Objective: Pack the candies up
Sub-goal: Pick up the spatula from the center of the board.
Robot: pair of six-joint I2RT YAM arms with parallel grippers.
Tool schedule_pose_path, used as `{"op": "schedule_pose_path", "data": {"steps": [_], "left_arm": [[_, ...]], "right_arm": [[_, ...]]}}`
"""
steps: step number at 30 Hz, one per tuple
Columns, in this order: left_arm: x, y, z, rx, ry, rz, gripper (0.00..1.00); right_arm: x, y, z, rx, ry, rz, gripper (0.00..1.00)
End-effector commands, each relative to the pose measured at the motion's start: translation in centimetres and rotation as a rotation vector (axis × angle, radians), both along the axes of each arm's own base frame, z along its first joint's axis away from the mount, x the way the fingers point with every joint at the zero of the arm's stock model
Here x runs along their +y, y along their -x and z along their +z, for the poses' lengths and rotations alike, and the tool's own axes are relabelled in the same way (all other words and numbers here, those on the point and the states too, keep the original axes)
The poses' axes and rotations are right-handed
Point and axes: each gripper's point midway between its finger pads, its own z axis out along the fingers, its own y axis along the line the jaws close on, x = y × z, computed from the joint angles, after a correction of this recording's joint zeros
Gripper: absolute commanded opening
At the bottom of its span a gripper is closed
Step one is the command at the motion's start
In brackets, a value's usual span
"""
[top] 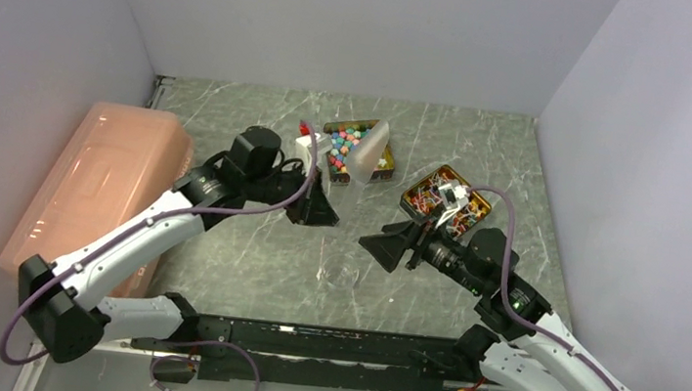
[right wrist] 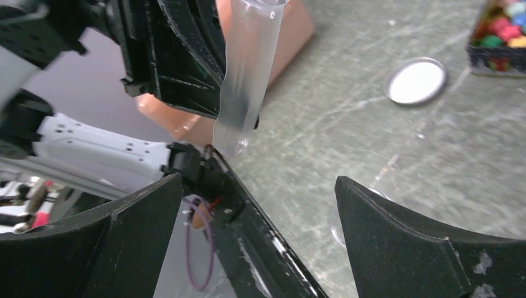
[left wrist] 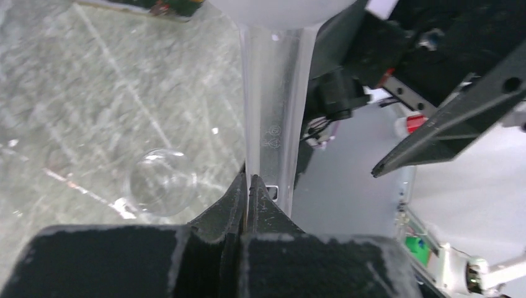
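Pale walls (top: 343,18) enclose the marbled bench (top: 248,243). The left gripper (left wrist: 249,180) pinches a clear plastic strip (left wrist: 273,112). The right gripper (right wrist: 257,180) gapes wide.

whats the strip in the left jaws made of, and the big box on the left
The strip looks like thin frosted translucent plastic, with small moulded symbols on it. The box is probably plastic too: peach-tinted, semi-clear, with rounded moulded edges.

The left arm (top: 130,240) and right arm (top: 548,376) are white-shelled with black joints, each trailing a purple cable (top: 222,211).
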Motion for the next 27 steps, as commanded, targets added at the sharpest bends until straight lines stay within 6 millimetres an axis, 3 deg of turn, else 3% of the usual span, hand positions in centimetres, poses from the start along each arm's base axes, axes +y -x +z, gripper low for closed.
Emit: {"op": "schedule_pose_path", "data": {"steps": [1,5,10,19,27], "left_arm": [[-0.9,2.1,6.3,-0.040,0.266,-0.080,0.00],[-0.9,3.6,8.4,-0.038,0.408,-0.111,0.00],[-0.5,4.5,9.1,0.003,0.563,-0.098,0.00],[0.4,5.5,11.2,0.049,0.812,-0.092,0.00],[0.5,5.6,11.9,0.060,0.893,-0.053,0.00]], "right_arm": [[1.1,1.5,5.8,-0.112,-0.220,0.095,0.97],[1.5,1.9,8.0,-0.136,-0.327,0.126,0.97],[1.6,2.1,10.1,-0.154,-0.457,0.147,0.95],[2.6,-0.1,11.5,-0.147,-0.525,0.100,0.93],[3.1,-1.0,13.2,-0.186,-0.598,0.087,0.91]]}}
